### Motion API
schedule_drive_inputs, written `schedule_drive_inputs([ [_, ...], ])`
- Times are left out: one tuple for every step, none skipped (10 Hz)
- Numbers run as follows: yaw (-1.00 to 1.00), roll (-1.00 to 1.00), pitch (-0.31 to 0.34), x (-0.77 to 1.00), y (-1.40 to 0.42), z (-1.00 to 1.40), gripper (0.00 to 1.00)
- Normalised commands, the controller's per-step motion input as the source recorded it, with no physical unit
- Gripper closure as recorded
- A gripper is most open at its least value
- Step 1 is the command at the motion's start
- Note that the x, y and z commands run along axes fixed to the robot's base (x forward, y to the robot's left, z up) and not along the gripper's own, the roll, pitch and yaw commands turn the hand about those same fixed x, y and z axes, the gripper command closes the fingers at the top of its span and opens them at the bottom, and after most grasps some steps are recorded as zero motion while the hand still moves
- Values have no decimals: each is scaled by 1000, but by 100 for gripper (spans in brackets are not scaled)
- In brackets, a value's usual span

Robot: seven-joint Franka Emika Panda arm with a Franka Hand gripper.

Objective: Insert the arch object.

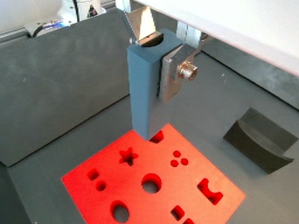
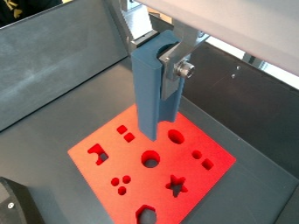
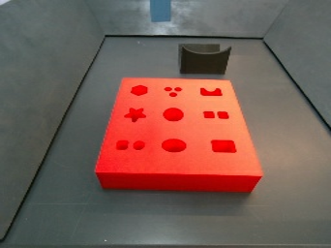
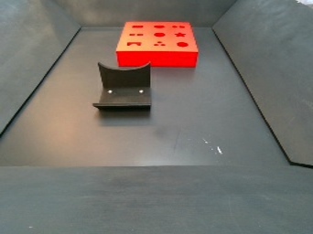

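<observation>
The gripper hangs in the air above the red board, the long blue-grey piece it holds pointing down over the board's edge in both wrist views; its two metal fingers show, closed on that piece. In a side view only the held piece's lower end shows, at about 12 o'clock, high above the floor. The arch object sits on the dark floor apart from the board, at roughly 1 o'clock of it in that side view, with its curved notch facing up. In a side view from the opposite end the arch object lies near the middle of the floor, at about 7 o'clock of the red board, well apart from it. The board's top carries cut-outs: a star, circles, squares, and an arch-shaped recess.
</observation>
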Motion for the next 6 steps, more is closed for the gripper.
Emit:
schedule_drive_inputs([
  [-11, -84, -31, 20, 0, -214, 100],
  [-46, 0, -70, 111, 74, -466, 100],
  [0, 50, -161, 149, 86, -560, 100],
  [0, 76, -210, 211, 0, -660, 100],
  [0, 83, -201, 343, 0, -686, 100],
  [0, 101, -184, 469, 0, -660, 100],
])
